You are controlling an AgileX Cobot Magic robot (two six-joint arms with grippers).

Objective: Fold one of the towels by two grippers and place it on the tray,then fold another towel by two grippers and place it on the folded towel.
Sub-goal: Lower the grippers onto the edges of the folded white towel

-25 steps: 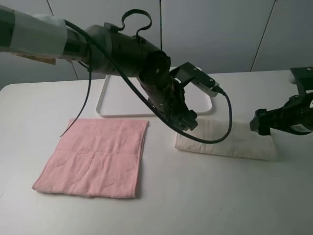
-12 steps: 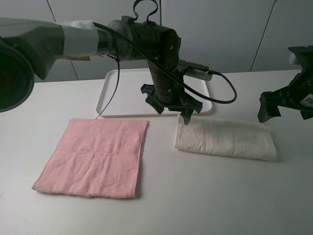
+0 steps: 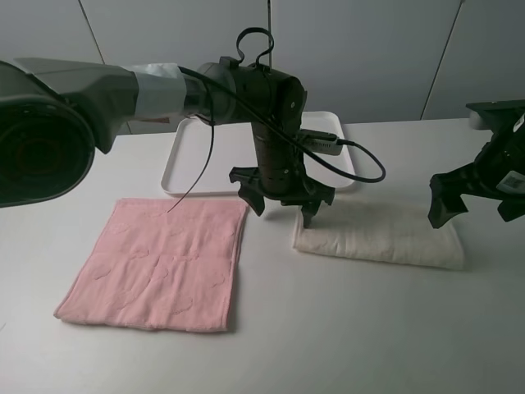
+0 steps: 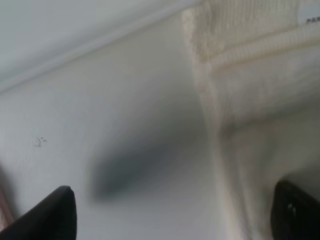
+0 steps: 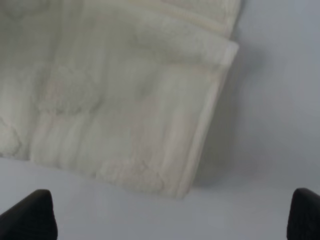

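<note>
Left fingers (image 3: 308, 210), right fingers (image 3: 437, 212) wide (both empty), above cream towel (image 3: 377, 238) ends, perhaps touching, open table (image 3: 369, 328) beside

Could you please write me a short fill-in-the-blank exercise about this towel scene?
The cream towel lies ____ in half, outside the tray.
The pink towel lies nearer the ____ end effector.
The left end effector and right end effector, both open, hover at opposite ends of the ____ towel.
Missing: folded; left; cream.

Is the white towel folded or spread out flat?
Folded. The cream-white towel is a narrow strip beside the spread pink towel, with stacked layers at its edge.
</note>
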